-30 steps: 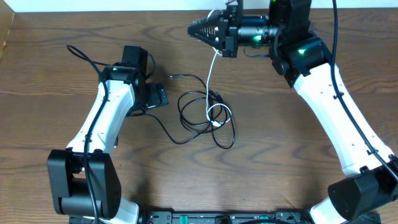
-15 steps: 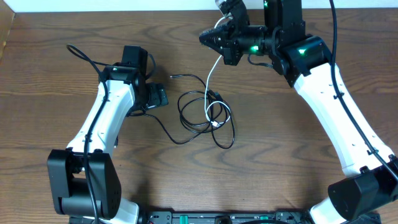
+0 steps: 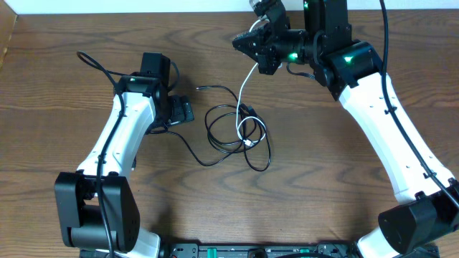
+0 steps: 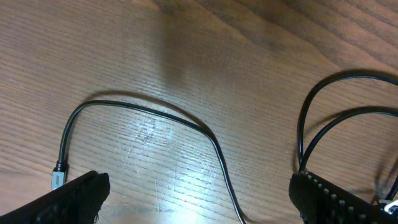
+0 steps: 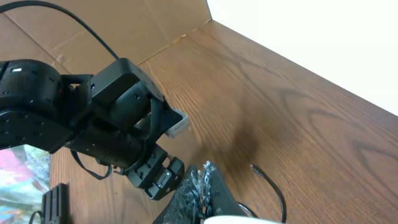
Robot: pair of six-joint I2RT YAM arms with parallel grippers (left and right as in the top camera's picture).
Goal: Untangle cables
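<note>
At the far left edge of the table (image 3: pixel 43 136) I see a piece of cardboard (image 3: pixel 6 39); I cannot tell if it is a box or what it holds. The left gripper (image 3: pixel 183 111) is low over the wood with its fingers spread wide, grasping nothing. In its wrist view a black strand with a plug (image 4: pixel 57 179) lies on the table between them. Just to the right, in the middle of the table, the black cables (image 3: pixel 240 136) lie in several overlapping loops. The white cable (image 3: pixel 242 86) makes a small loop inside this tangle and goes up to the right gripper (image 3: pixel 242 44), whose fingers are clenched on its upper end.
</note>
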